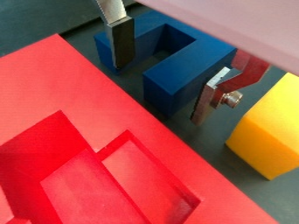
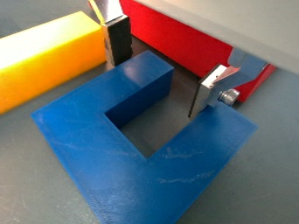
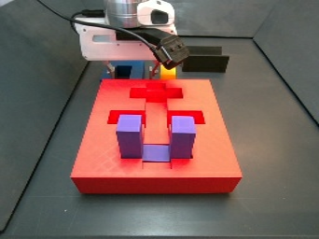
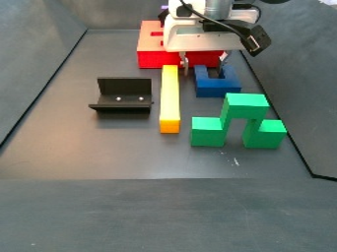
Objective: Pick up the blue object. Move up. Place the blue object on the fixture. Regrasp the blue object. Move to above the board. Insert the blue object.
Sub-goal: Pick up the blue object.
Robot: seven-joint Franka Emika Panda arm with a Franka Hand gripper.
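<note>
- Now at the pick-up step, the gripper point(image 2: 156, 66) sits low over the blue object point(image 2: 140, 144), which lies on the floor at the upper centre of the side view, between the board point(image 4: 158, 43) and the green piece point(image 4: 237, 120).
- Its fingers point(image 2: 117, 39) are apart, straddling one prong and not yet visibly pressing it.
- Next, by this reading: close, then lift straight up.
- Across the yellow bar point(image 4: 168, 98), the fixture point(image 4: 120, 97) stands empty at mid left.

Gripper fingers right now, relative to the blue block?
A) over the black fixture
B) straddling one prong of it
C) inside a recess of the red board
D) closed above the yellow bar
B: in both wrist views the gripper has one finger on each side of a prong of the blue block, jaws apart.
</note>
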